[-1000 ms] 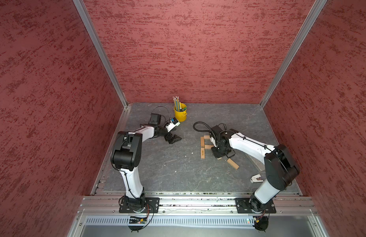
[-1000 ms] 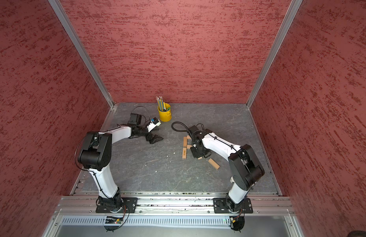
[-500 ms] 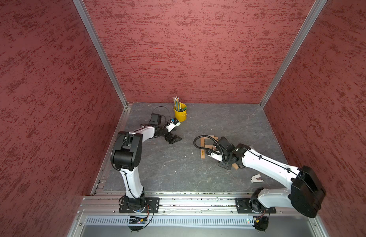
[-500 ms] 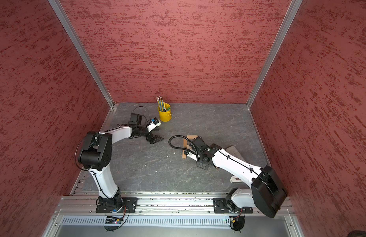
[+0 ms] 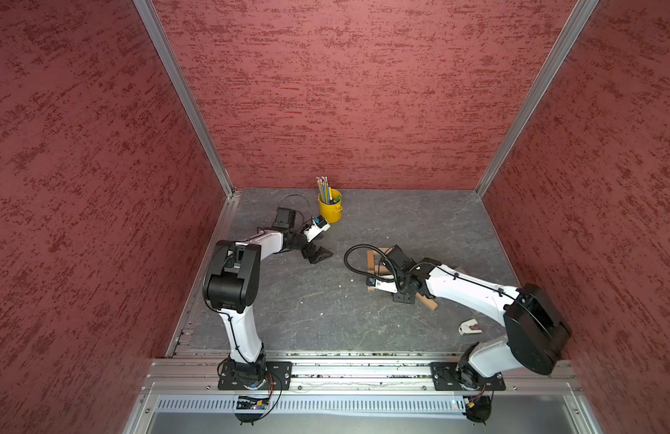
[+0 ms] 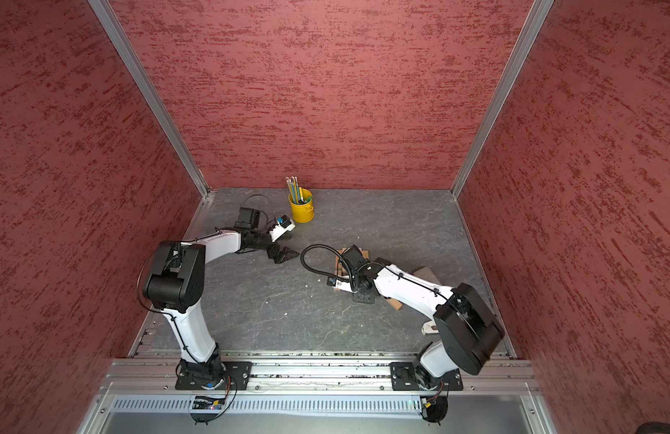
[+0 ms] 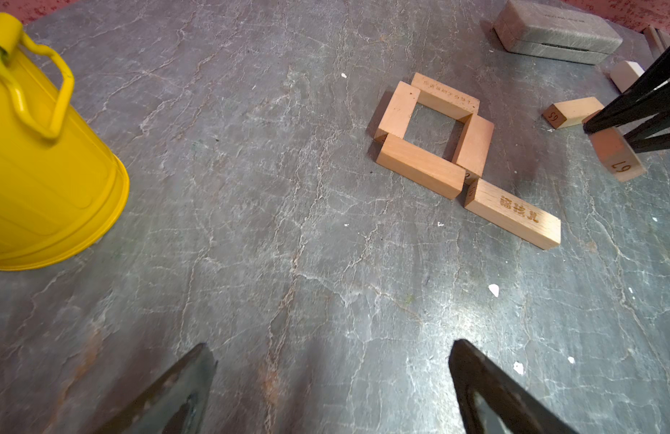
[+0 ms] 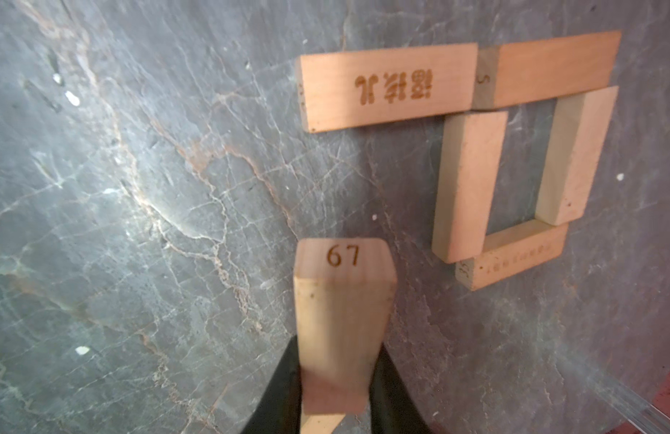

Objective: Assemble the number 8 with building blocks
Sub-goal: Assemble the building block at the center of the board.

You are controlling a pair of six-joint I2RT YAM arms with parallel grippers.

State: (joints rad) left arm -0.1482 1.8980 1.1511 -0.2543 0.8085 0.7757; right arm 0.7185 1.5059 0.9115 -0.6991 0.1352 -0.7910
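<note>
Nearest my side of the grey stone-patterned bench (image 7: 250,270), I have the right tool (image 8: 337,360) clamped on a light-tan wooden plank stamped 67 (image 8: 343,300), numbered end jutting past the fingertips. A loose matching plank (image 7: 572,111) lies just beside it. Beyond, four planks form a closed square loop (image 7: 418,169) of the number 8, and a fifth lettered plank (image 7: 512,212) lies end to end with one side. Farther back, my left tool (image 7: 331,357) stands with jaws spread wide, near the yellow metal pencil bucket (image 7: 44,169).

Bright, even light from above; pale glare on the table (image 7: 457,319) well apart from the yellow bucket (image 7: 44,169) (wrist views blur at edges).
</note>
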